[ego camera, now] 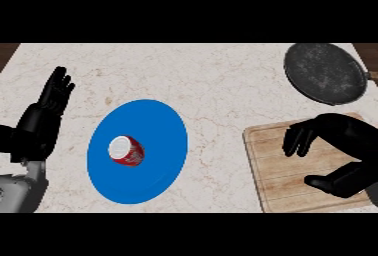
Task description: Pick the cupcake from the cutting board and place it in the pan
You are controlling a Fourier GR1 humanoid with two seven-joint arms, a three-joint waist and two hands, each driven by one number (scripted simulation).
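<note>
The marble tabletop lies bare between the blue plate and the dark, speckled round pan at the far right edge. The wooden cutting board sits at the near right corner, just below the pan. The right robot hand arches over the board; whether it is clamped on anything cannot be told, and the cupcake is not visible. The left robot hand rests upright at the left edge, fingers straight. A red can with a white top stands on the plate.

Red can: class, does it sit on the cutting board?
No, the red can rests on the blue plate, left of the cutting board and apart from it.
</note>
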